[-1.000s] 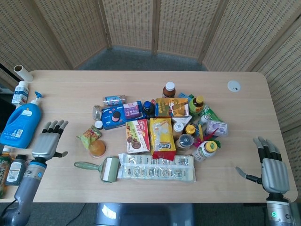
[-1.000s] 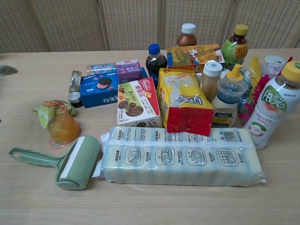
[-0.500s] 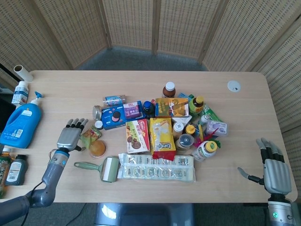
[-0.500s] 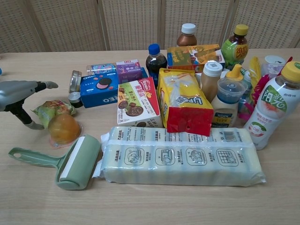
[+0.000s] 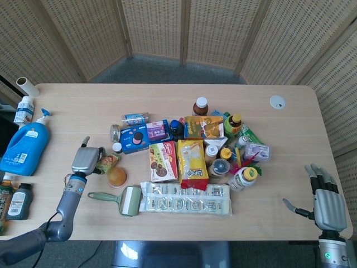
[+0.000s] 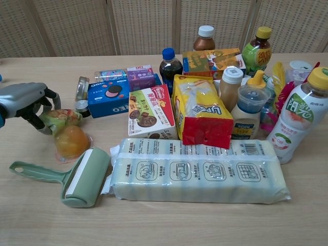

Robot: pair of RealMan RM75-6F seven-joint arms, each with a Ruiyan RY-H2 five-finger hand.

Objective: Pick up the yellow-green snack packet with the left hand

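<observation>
The yellow-green snack packet [image 5: 107,162] [image 6: 62,119] lies on the table at the left edge of the pile, touching an orange jelly cup [image 5: 116,177] [image 6: 70,142]. My left hand [image 5: 85,159] [image 6: 26,101] is on its left end, fingers curled down around the wrapper; the packet still rests on the table. My right hand [image 5: 326,202] hovers open at the table's front right corner, far from everything, and does not show in the chest view.
A green lint roller [image 5: 124,200] [image 6: 77,179] lies just in front of the packet. A blue Oreo box [image 5: 134,139] [image 6: 108,96] and a small tin [image 5: 115,133] sit behind it. A blue detergent bottle [image 5: 27,146] stands to the far left.
My left hand has swept right from the table's left side to the packet and its fingers have curled from straight onto the wrapper. The right hand has barely moved.
</observation>
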